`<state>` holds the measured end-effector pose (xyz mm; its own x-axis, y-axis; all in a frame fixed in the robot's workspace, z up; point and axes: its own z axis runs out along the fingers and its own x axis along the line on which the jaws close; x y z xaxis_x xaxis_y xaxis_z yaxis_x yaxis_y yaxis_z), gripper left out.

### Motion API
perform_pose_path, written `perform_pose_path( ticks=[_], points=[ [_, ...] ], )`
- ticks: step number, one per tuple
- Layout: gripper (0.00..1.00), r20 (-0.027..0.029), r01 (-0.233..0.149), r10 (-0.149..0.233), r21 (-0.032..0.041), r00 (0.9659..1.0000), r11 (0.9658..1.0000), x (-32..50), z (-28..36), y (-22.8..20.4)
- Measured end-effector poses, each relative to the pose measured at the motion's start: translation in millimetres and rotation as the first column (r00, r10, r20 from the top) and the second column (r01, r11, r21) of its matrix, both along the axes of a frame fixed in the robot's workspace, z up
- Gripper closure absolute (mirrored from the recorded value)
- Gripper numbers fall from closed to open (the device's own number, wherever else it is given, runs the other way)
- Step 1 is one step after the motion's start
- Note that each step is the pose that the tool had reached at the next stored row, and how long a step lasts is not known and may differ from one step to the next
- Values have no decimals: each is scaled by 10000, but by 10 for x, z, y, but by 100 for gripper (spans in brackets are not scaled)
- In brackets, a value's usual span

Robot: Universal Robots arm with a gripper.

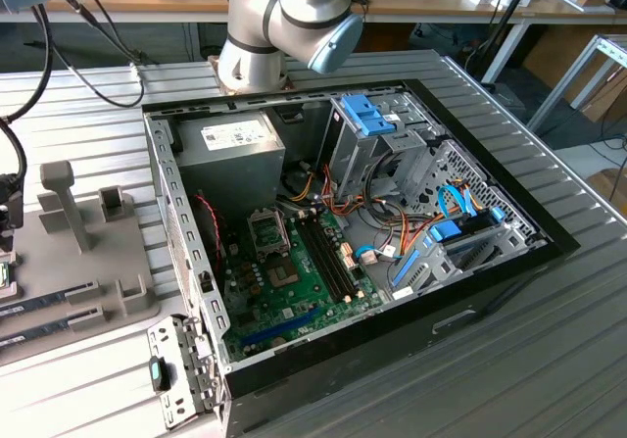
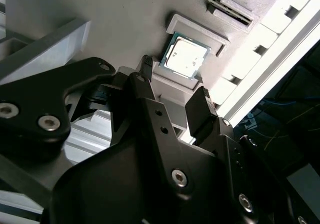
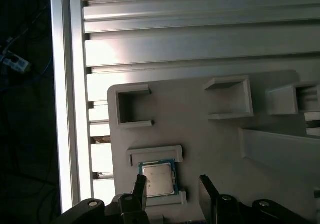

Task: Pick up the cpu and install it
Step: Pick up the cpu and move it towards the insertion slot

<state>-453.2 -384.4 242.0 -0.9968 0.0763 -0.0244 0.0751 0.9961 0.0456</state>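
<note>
The gripper (image 3: 172,181) hangs above the cpu (image 3: 157,179) with its fingers partly open and empty. The cpu lies flat in its walled nest on the grey fixture plate (image 3: 200,129). Centre the fingers across opposite chip edges, descend square, and grip lightly, clear of the nest walls

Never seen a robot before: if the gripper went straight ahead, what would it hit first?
Most likely the cpu, sitting in its grey holder just ahead of the open gripper; depth is hard to judge.
</note>
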Motion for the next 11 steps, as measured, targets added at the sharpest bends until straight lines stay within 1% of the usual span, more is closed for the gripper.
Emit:
perform_pose_path(
  ticks=[11],
  points=[
    [46,0,0,0,0,10000,10000,-14,-49,0]
  ],
)
